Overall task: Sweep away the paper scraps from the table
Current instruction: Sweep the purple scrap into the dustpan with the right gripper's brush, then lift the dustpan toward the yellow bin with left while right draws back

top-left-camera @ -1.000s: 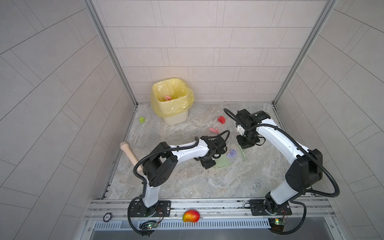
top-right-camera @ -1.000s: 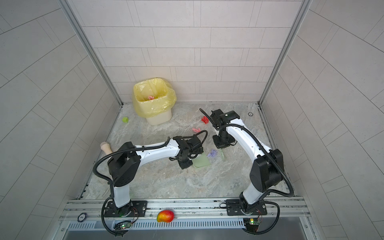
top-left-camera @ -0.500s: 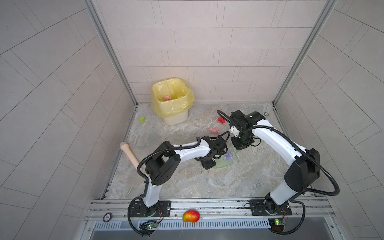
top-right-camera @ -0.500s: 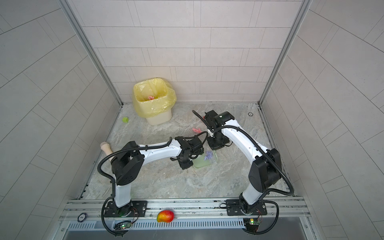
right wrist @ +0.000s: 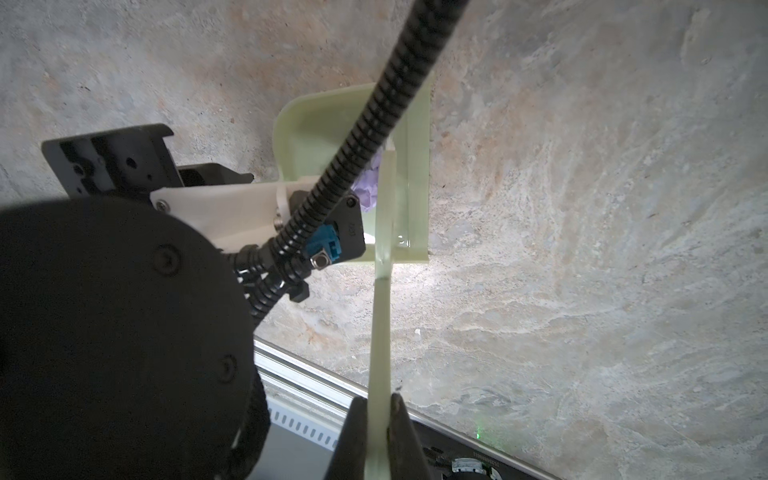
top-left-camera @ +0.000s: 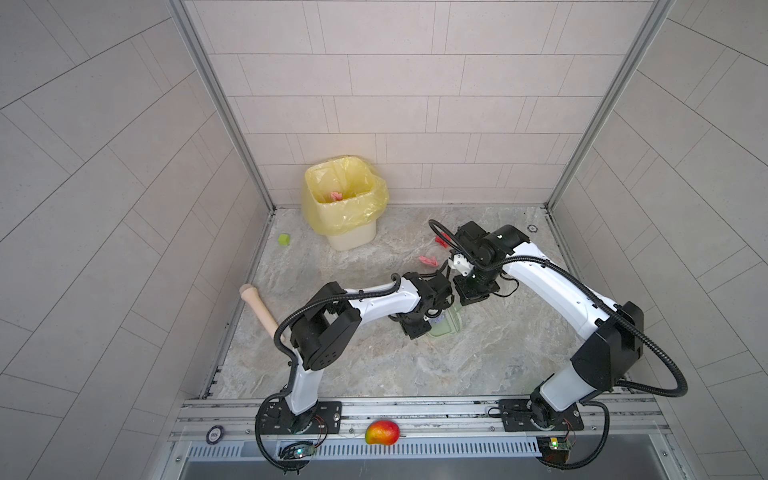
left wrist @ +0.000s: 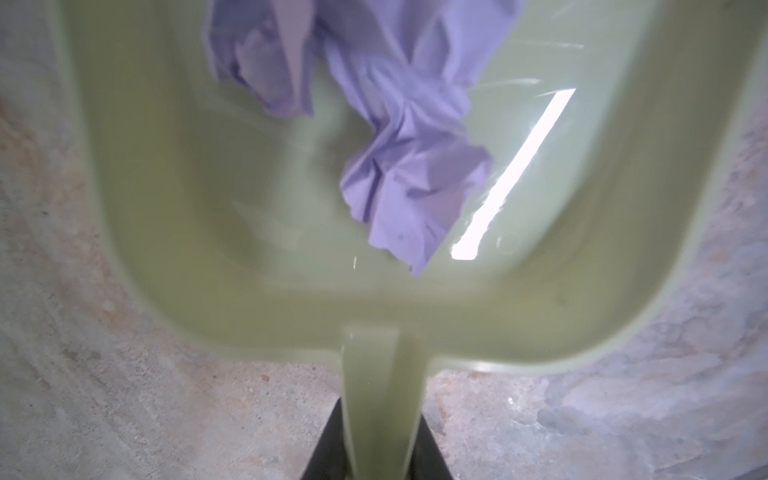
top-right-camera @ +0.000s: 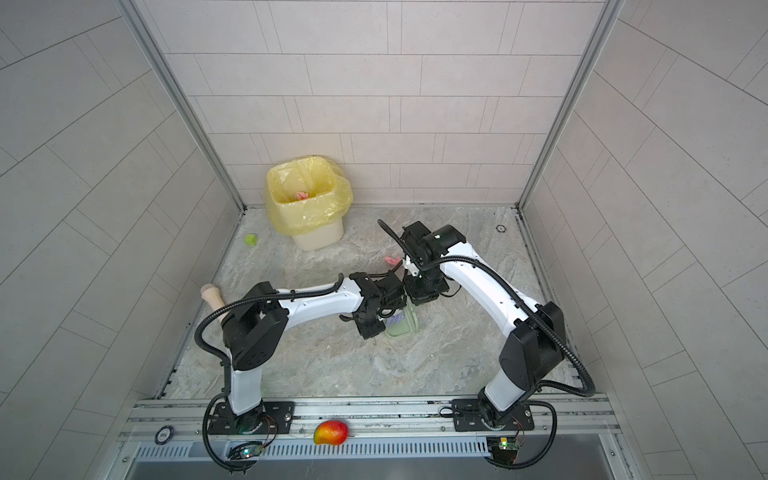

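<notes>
**Pale green pan, pale green sweeper, lavender catch**

Fingers first: the left gripper pinches the dustpan by its handle, jaws tight on both sides, so the pan sits low on the table for paper to slide in. The right gripper is squeezed onto the thin sweeper, whose far end meets the pan's open lip, likely penning the lavender scraps inside. Further out, a pink scrap and a red scrap lie loose beyond the arms, nearer the yellow-lined bin. More passes needed, I'd say.
</notes>
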